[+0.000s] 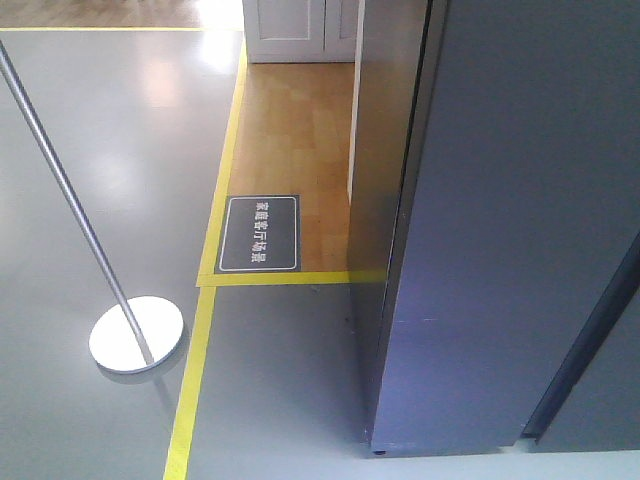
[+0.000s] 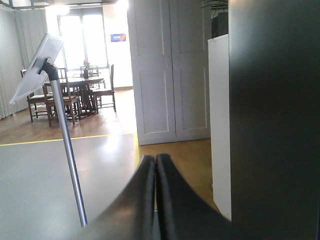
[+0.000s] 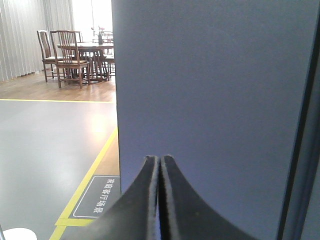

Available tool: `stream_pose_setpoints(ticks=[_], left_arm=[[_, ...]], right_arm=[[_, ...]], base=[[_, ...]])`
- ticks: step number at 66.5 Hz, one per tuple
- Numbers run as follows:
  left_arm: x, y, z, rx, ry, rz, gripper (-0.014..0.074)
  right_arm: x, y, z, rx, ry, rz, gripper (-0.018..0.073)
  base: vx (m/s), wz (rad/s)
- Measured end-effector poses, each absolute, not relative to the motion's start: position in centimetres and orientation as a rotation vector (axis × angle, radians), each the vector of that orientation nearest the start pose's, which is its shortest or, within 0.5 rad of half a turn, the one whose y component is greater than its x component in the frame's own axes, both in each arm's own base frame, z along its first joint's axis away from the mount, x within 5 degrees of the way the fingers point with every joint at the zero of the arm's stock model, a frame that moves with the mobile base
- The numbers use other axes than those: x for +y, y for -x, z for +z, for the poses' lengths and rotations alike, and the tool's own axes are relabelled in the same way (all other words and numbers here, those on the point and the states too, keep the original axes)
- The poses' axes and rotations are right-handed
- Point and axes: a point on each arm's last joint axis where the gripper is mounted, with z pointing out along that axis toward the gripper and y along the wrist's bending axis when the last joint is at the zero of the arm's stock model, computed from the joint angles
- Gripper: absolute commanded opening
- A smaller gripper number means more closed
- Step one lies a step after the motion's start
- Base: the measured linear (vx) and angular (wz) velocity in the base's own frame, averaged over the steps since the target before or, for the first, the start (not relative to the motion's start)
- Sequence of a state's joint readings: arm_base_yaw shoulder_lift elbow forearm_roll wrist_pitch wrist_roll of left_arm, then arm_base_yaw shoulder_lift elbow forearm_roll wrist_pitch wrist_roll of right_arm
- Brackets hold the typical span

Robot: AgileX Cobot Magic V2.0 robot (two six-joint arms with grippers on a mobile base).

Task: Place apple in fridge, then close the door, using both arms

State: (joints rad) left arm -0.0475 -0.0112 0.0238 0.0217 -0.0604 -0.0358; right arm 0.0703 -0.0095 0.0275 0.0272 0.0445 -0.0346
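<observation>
From the front view we look steeply down at the floor point(image 1: 90, 150) beside the fridge point(image 1: 520, 230). Our left wrist view faces level past its fingers point(image 2: 145, 200); our right sits close against the fridge. Both wrists share the dining table point(image 3: 85, 47).

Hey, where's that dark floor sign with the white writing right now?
In the front view the floor sign lies on the wood floor's near corner, inside the yellow tape, left of the fridge.

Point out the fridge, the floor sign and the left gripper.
fridge point(image 1: 520, 220): front view, dark grey outer face.
floor sign point(image 1: 259, 234): front view, middle of its lettering.
left gripper point(image 2: 155, 161): left wrist view, fingertips pressed together.
</observation>
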Motion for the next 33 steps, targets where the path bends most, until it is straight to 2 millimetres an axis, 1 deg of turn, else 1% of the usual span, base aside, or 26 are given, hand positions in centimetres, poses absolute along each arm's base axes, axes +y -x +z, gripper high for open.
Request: stream_pose_setpoints(ticks=[33], left_arm=[[-0.28, -5.57, 21.12, 1.436, -0.025, -0.052, -0.0006]], right_arm=[[0.41, -5.67, 20.04, 1.545, 0.061, 0.051, -0.0003]], base=[[0.0, 0.0]])
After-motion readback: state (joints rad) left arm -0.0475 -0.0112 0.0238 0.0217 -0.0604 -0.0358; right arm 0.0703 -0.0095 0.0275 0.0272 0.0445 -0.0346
